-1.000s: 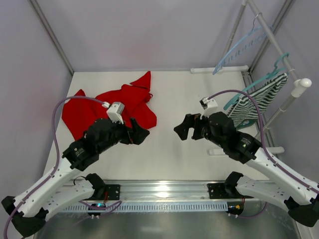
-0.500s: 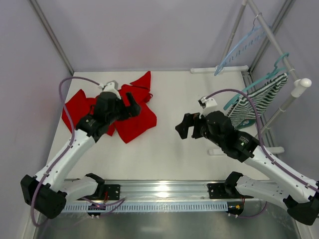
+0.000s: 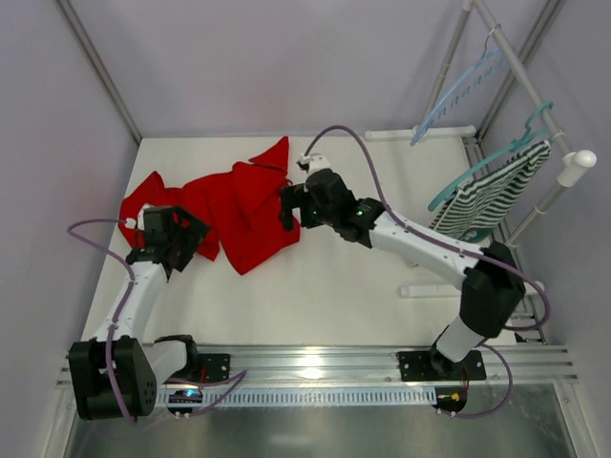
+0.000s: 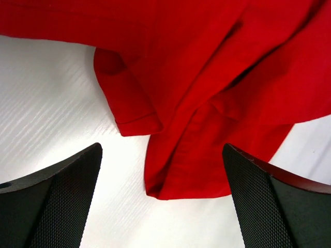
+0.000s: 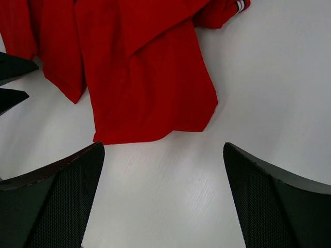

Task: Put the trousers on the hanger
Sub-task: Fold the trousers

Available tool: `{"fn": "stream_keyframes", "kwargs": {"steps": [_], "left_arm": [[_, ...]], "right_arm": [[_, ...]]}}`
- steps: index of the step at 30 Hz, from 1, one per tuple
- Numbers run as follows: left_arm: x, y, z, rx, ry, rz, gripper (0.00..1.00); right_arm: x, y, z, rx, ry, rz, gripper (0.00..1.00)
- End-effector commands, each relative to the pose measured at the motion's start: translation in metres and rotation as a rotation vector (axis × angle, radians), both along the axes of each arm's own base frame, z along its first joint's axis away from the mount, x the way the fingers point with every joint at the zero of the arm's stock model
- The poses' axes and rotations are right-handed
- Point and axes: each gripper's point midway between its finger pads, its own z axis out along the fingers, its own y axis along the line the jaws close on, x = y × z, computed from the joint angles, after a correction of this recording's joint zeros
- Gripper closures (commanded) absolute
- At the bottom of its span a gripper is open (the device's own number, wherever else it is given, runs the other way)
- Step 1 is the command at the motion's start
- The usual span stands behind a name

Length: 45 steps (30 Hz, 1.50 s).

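Both grippers stand wide open and empty at either side of the crumpled bright red cloth trousers [image 3: 243,205]
The left gripper [image 4: 162,150] hangs over the left part of the trousers with its jaws spread wide and holding nothing; folded red hems lie just ahead of and between its black textured fingers [image 4: 62,196] on the white table [image 3: 344,277]. The right gripper [image 5: 163,147], equally agape and holding nothing, hangs at the trousers' right edge, with a flat leg end just ahead of its fingers and the striped waistband trim [image 5: 240,5] further ahead to its right. The trousers lie between the two grippers. The thin pale blue plastic hanger [image 3: 456,91] hangs on the slanted metal rack rail [image 3: 520,67], well apart from the right gripper, off to its right
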Motion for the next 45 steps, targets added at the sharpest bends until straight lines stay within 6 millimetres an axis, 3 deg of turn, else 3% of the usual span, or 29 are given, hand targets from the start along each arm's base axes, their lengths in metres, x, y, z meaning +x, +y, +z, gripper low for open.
{"fn": "stream_keyframes", "kwargs": {"steps": [1,3,6,12,14,15,17,18,21,22,24,25,28,29,32,34,35,39,40,42,43,44,45], "left_arm": [[0.016,0.005,0.001,-0.013,-0.063,0.042,0.02],[0.015,0.007,-0.009,-0.004,-0.033,0.047,0.03],[0.017,0.009,-0.021,0.001,-0.006,0.052,0.03],[0.034,0.011,-0.041,-0.005,0.034,0.067,0.08],[0.041,0.008,-0.048,-0.024,0.047,0.055,0.14],[0.045,0.005,-0.047,-0.035,0.036,0.045,0.17],[0.052,-0.003,-0.047,-0.071,0.016,0.009,0.37],[0.054,-0.004,-0.047,-0.078,0.019,0.007,0.54],[0.059,-0.006,-0.041,-0.088,-0.001,-0.003,0.76],[0.063,-0.007,-0.036,-0.086,-0.017,-0.014,0.86],[0.067,-0.012,-0.028,-0.098,-0.037,-0.050,0.94],[0.069,-0.013,-0.024,-0.099,-0.042,-0.060,1.00],[0.075,-0.017,-0.011,-0.102,-0.065,-0.095,1.00],[0.079,-0.018,-0.005,-0.093,-0.079,-0.108,1.00],[0.081,-0.019,-0.002,-0.087,-0.075,-0.126,1.00],[0.084,-0.019,0.001,-0.091,-0.082,-0.135,1.00],[0.086,-0.020,0.005,-0.090,-0.088,-0.137,1.00],[0.094,-0.012,0.018,-0.047,-0.077,-0.126,1.00],[0.103,-0.011,0.032,-0.027,-0.104,-0.139,1.00],[0.106,-0.012,0.032,-0.026,-0.076,-0.157,1.00],[0.110,-0.012,0.039,-0.020,-0.081,-0.168,1.00],[0.111,-0.013,0.039,-0.024,-0.075,-0.180,1.00],[0.108,-0.014,0.035,-0.027,-0.054,-0.183,0.99]], "right_arm": [[0.024,0.041,-0.015,-0.010,-0.058,0.110,0.02],[0.033,0.053,-0.026,-0.030,-0.050,0.135,0.04],[0.042,0.067,-0.065,-0.077,0.005,0.175,0.05],[0.058,0.056,-0.130,-0.157,0.085,0.111,0.11],[0.056,0.052,-0.143,-0.167,0.095,0.103,0.11],[0.058,0.049,-0.144,-0.172,0.094,0.089,0.17],[0.056,0.045,-0.149,-0.183,0.108,0.082,0.35],[0.056,0.044,-0.144,-0.183,0.103,0.079,0.51],[0.052,0.037,-0.133,-0.206,0.095,0.086,0.76],[0.055,0.032,-0.114,-0.209,0.054,0.072,0.96],[0.053,0.013,-0.103,-0.248,0.038,0.017,0.96],[0.056,-0.003,-0.078,-0.256,-0.009,-0.050,0.96],[0.042,-0.039,-0.056,-0.307,-0.016,-0.140,0.96],[0.029,-0.053,-0.043,-0.293,-0.017,-0.159,0.96],[0.000,-0.076,-0.031,-0.254,-0.018,-0.186,0.96],[-0.017,-0.088,-0.045,-0.261,-0.005,-0.190,0.96],[-0.023,-0.088,-0.048,-0.243,0.001,-0.185,0.96],[-0.067,-0.051,-0.052,-0.113,0.046,-0.022,0.96],[-0.072,-0.044,-0.048,-0.097,0.043,-0.002,0.96],[-0.079,-0.019,-0.030,-0.048,0.023,0.053,0.96],[-0.089,0.000,-0.031,-0.047,0.034,0.112,0.96],[-0.087,0.019,-0.006,0.001,0.006,0.141,0.96],[-0.089,0.033,0.004,0.019,0.001,0.173,0.96]]}}
